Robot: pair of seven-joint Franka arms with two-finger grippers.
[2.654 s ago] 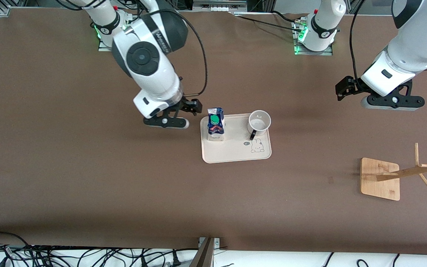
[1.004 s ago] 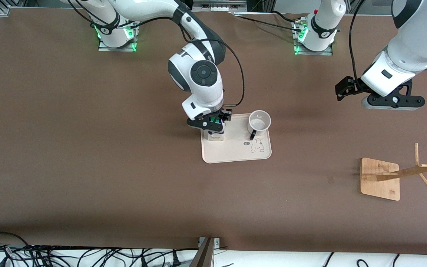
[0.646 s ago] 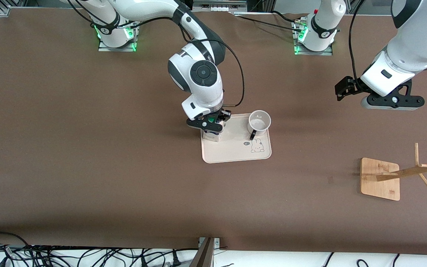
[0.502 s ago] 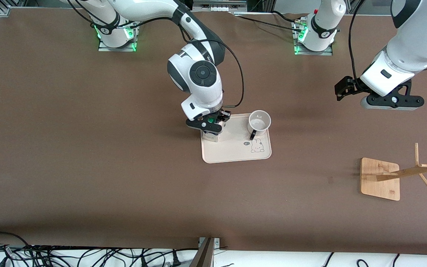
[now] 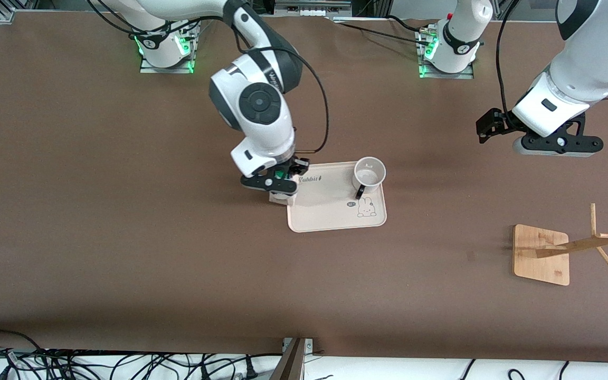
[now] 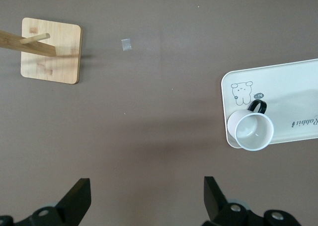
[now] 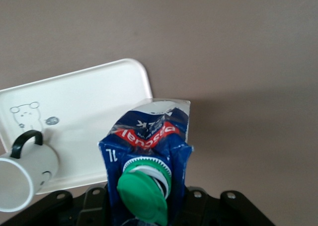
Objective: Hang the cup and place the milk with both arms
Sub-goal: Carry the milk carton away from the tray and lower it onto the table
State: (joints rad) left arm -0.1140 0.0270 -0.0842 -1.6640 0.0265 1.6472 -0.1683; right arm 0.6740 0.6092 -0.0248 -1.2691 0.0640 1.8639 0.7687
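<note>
My right gripper (image 5: 278, 184) is shut on the milk (image 5: 279, 198), a blue and white carton with a green cap (image 7: 144, 195), and holds it up over the tray's edge toward the right arm's end. The carton (image 7: 149, 146) fills the right wrist view between the jaws. The cup (image 5: 369, 175), a white mug with a black handle, stands on the cream tray (image 5: 330, 211) at its corner toward the left arm's end; it also shows in the left wrist view (image 6: 253, 131) and the right wrist view (image 7: 22, 179). My left gripper (image 6: 146, 198) is open and empty, up in the air over bare table.
A wooden cup rack (image 5: 578, 247) with a square bamboo base (image 5: 541, 255) and slanting pegs stands toward the left arm's end of the table, nearer the front camera than the tray. It shows in the left wrist view (image 6: 50, 49) too. Cables lie past the table's front edge.
My right gripper came over the tray, closed on the milk and has lifted it off the tray toward the right arm's end. The left arm has hardly moved.
</note>
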